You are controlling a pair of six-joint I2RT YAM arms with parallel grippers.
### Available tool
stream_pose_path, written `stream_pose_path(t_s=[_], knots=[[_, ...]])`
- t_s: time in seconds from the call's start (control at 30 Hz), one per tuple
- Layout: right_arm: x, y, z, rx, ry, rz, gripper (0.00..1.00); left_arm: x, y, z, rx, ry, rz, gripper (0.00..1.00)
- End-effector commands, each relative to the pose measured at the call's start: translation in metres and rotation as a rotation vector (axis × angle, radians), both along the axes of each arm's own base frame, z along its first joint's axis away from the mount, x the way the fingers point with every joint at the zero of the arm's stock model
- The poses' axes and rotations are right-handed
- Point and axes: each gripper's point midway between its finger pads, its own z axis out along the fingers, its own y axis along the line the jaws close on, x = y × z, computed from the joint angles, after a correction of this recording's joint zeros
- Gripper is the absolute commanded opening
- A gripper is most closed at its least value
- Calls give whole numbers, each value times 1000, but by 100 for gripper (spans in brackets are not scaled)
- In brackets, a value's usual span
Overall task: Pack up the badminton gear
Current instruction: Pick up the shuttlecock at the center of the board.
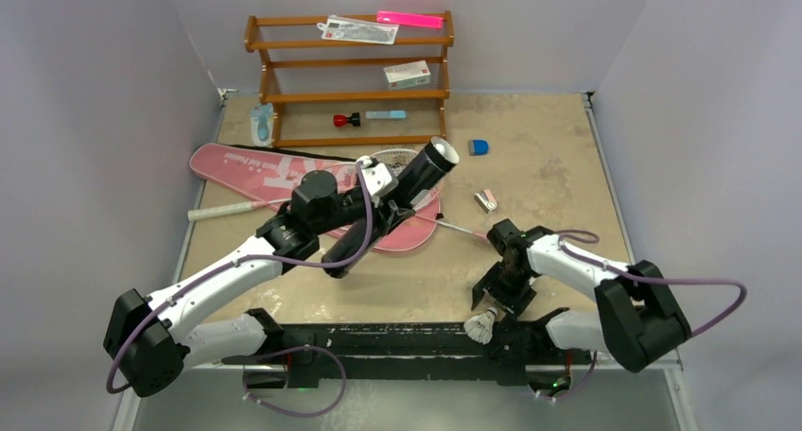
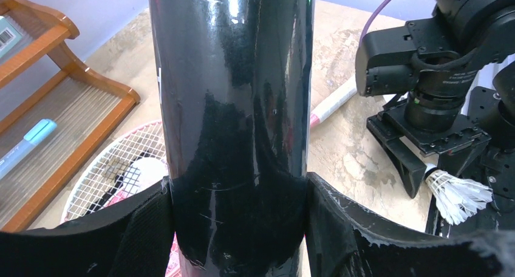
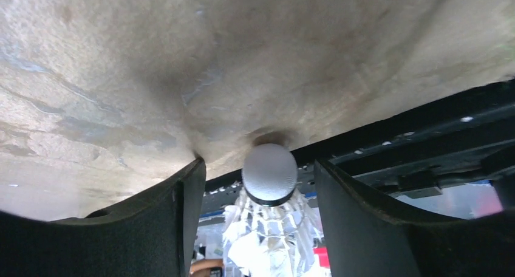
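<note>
At the left of the overhead view, the long pink bag (image 1: 244, 169) lies flat on the table (image 1: 549, 176), and I cannot tell whether anything is in it. A white racket handle (image 1: 222, 210) pokes out at its lower left edge.

Near the centre, the left gripper (image 1: 388, 202) is clamped around the black tube (image 1: 424, 171). The wrist view shows both pads pressed against its glossy wall. The tube is held tilted off the table, with its open mouth pointing to the upper right. Nothing inside it can be made out. A strung racket head (image 2: 115, 167) lies on the table under it.

Behind, at top centre, the wooden rack (image 1: 350, 95) has a white box (image 1: 407, 74) on its middle shelf and small items on the other shelves.

At the lower right, the right gripper (image 1: 496, 297) has its fingers spread wide. They straddle a feather shuttlecock (image 3: 269, 174) at the table's near edge, with a gap showing on either side of its cork.
</note>
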Motion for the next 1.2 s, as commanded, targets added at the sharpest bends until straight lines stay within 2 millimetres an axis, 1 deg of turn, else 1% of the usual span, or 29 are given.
stream_pose_path(t_s=[0.0,0.1,0.2,0.27,0.33,0.37,0.47,0.57,0.63,0.7,0.73,0.87,0.97,1.03,1.17], knots=[[12,8,-9,21,-14,28,66,-3,-1,44,-86,-98,-20,52],[10,8,-11,20,22,53,59,-3,0,44,-86,-101,-20,52],[8,9,-11,26,27,55,45,-3,0,44,-84,-101,-19,52],[8,10,-9,34,29,50,39,-3,0,44,-86,-100,-22,52],[11,10,-7,28,15,53,32,-3,0,44,-87,-99,-25,52],[14,10,-5,25,7,54,31,-4,-1,44,-87,-100,-26,52],[14,9,-7,20,3,54,37,-4,-1,44,-89,-98,-29,52],[10,11,-13,36,22,59,47,-4,-1,43,-88,-94,-32,52],[9,11,-16,42,27,64,52,-4,-2,42,-87,-93,-35,52],[9,11,-19,45,23,72,63,-5,-2,43,-89,-92,-37,52],[11,11,-20,47,14,78,66,-5,-2,42,-89,-91,-38,52],[16,10,-23,86,-1,66,64,-6,-2,42,-89,-91,-43,52],[22,5,-22,90,-10,54,60,-6,-3,42,-88,-90,-46,52],[25,2,-22,95,-18,40,59,-6,-3,42,-88,-91,-47,52],[27,3,-24,139,-14,5,60,-6,-3,41,-86,-90,-48,52]])
